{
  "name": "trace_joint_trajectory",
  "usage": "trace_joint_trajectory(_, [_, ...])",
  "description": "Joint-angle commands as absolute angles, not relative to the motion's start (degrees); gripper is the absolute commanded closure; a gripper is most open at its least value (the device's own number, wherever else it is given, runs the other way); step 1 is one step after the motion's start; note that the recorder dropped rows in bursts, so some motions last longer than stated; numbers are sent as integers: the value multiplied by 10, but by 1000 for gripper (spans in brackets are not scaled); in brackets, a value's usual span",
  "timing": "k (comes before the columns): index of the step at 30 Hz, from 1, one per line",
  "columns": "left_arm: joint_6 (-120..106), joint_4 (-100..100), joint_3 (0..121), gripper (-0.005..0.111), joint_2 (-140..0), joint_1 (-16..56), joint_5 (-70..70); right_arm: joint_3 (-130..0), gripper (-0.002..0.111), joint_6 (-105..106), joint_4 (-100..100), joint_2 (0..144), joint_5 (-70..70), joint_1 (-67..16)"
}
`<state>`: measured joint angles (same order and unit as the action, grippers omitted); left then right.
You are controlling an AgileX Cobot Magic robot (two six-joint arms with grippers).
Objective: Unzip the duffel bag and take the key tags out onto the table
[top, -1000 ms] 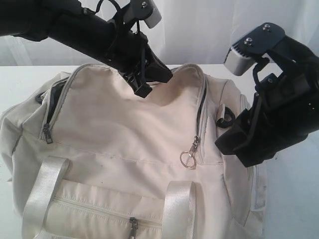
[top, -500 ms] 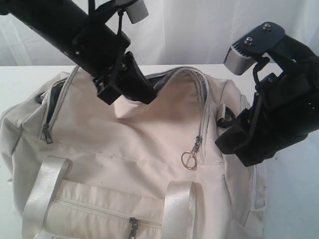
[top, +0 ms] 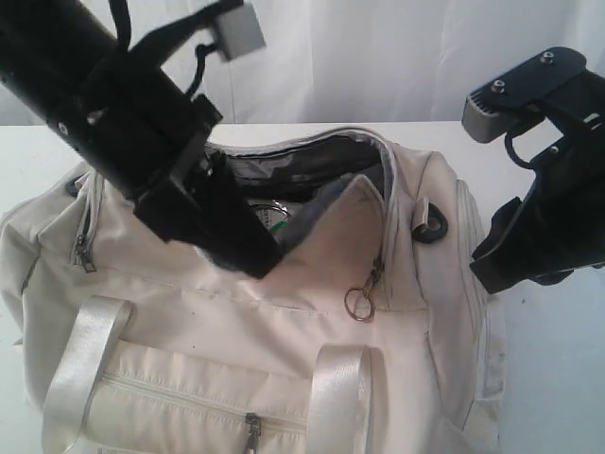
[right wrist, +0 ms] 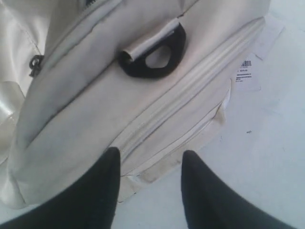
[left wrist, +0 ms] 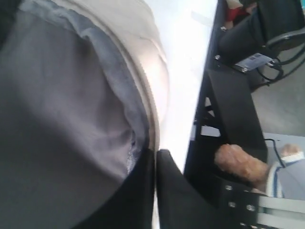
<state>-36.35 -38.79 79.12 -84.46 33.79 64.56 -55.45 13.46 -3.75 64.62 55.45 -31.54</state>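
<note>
The cream duffel bag fills the near side of the table. Its top zipper is undone and the mouth gapes, showing dark grey lining. Inside the opening I glimpse a metal ring and a bit of green from the key tags; the other tags are hidden. My left gripper is shut on the edge of the bag's top flap and holds it folded towards the front. My right gripper stands open just off the bag's right end, above the table, with nothing between its fingers.
A zipper pull with a metal ring hangs on the bag's front. Satin handles lie near the front edge. A black D-ring and a white paper barcode tag are at the bag's right end.
My left gripper has pulled the top flap forward and down, and the bag's mouth now gapes wide. The right gripper has drawn back to the right, away from the bag's end.
</note>
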Motion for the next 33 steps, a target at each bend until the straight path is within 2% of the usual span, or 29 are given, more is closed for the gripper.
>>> trace_joint_trajectory(1, [-343, -425, 735, 107, -827, 384, 700, -552, 69, 126, -28, 642, 551, -316])
trace_joint_trajectory(9, [-291, -440, 677, 107, -812, 454, 700, -552, 69, 126, -29, 642, 551, -316])
trace_joint_trajectory(17, [-236, -439, 622, 105, -812, 471, 700, -552, 69, 126, -53, 642, 547, -316])
trace_joint_trajectory(20, [-191, -438, 613, 93, -812, 471, 700, -552, 69, 126, -53, 642, 546, -316])
trace_joint_trajectory(22, [-189, -440, 613, 81, -810, 471, 700, -552, 69, 126, -56, 642, 544, -316])
trace_joint_trajectory(26, [-189, -453, 613, 50, -810, 471, 700, -552, 69, 143, -84, 642, 537, -316])
trace_joint_trajectory(28, [-188, -466, 613, 40, -810, 471, 700, -552, 69, 167, -111, 642, 535, -316])
trace_joint_trajectory(33, [-161, -472, 636, 41, -781, 471, 700, -552, 69, 202, -165, 638, 520, -316])
